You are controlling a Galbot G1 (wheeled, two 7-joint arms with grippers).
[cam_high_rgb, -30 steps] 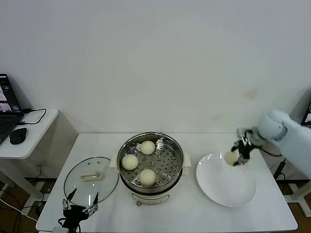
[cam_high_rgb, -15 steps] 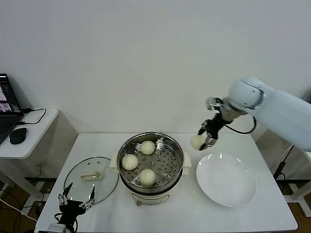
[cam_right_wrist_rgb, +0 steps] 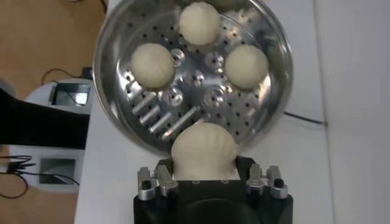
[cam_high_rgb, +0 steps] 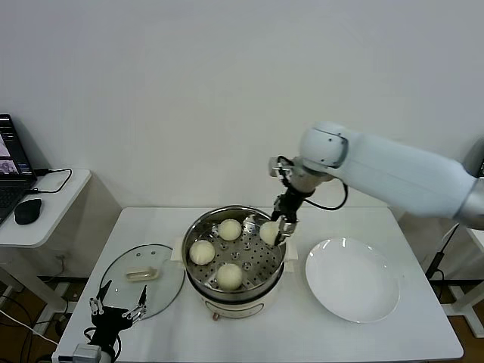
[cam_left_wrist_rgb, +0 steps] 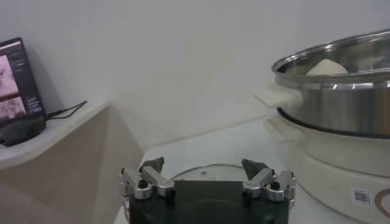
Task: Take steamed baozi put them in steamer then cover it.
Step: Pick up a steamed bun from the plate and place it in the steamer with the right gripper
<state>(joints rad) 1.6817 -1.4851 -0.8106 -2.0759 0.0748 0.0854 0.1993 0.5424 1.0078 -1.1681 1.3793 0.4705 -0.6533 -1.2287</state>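
Note:
The steamer (cam_high_rgb: 255, 255) stands mid-table with three steamed baozi on its perforated tray: one at the back (cam_high_rgb: 229, 229), one at the left (cam_high_rgb: 202, 252) and one at the front (cam_high_rgb: 229, 276). My right gripper (cam_high_rgb: 278, 227) hangs over the steamer's right rim, shut on another baozi (cam_high_rgb: 270, 232). In the right wrist view this baozi (cam_right_wrist_rgb: 203, 149) fills the gripper (cam_right_wrist_rgb: 205, 161), above the tray's edge (cam_right_wrist_rgb: 201, 91). My left gripper (cam_high_rgb: 115, 308) is open and holds nothing, low at the table's front left, beside the glass lid (cam_high_rgb: 142, 280).
A white plate (cam_high_rgb: 352, 287) with nothing on it lies right of the steamer. A side table at the far left carries a laptop (cam_high_rgb: 11, 162) and a mouse (cam_high_rgb: 28, 212). The left wrist view shows the steamer's wall (cam_left_wrist_rgb: 341, 103) and the lid (cam_left_wrist_rgb: 207, 173).
My right gripper has carried the baozi from above the plate up and leftward to over the steamer's right rim. The left gripper has shifted only slightly.

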